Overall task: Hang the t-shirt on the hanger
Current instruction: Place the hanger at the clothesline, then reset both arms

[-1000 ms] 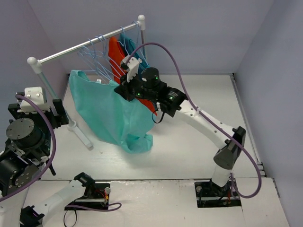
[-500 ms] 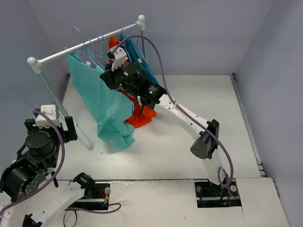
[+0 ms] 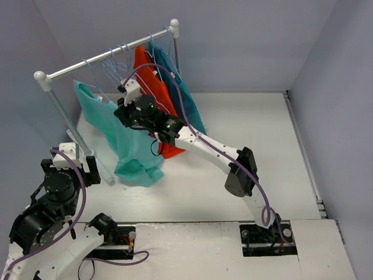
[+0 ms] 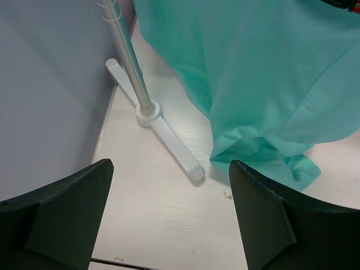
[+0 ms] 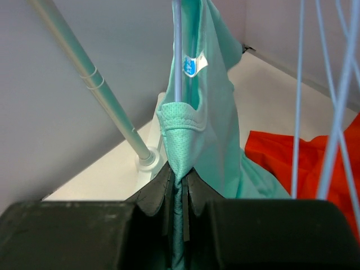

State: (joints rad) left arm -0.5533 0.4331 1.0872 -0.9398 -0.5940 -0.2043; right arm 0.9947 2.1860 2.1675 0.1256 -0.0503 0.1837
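Observation:
The mint t-shirt (image 3: pixel 125 143) hangs below the rack rail (image 3: pixel 87 60), its hem bunched on the table. My right gripper (image 3: pixel 125 108) is up by the rail. In the right wrist view it (image 5: pixel 181 180) is shut on the t-shirt's collar (image 5: pixel 183 121). The pale hanger wire (image 5: pixel 178 56) runs up out of that collar, next to a small label. The hanger's top (image 3: pixel 90 73) is at the rail; I cannot tell whether it hooks on. My left gripper (image 4: pixel 171 225) is open and empty, low at the near left, with the t-shirt (image 4: pixel 264 73) ahead of it.
Several spare pale hangers (image 3: pixel 116 61), an orange-red shirt (image 3: pixel 152 81) and a darker teal shirt (image 3: pixel 183 96) hang further along the rail. The rack's pole (image 4: pixel 129 67) and white foot (image 4: pixel 171 146) stand just before my left gripper. Walls close in on the left and behind.
My right gripper has carried the t-shirt left along the rail, towards the rack's left end. My left arm has come almost straight down.

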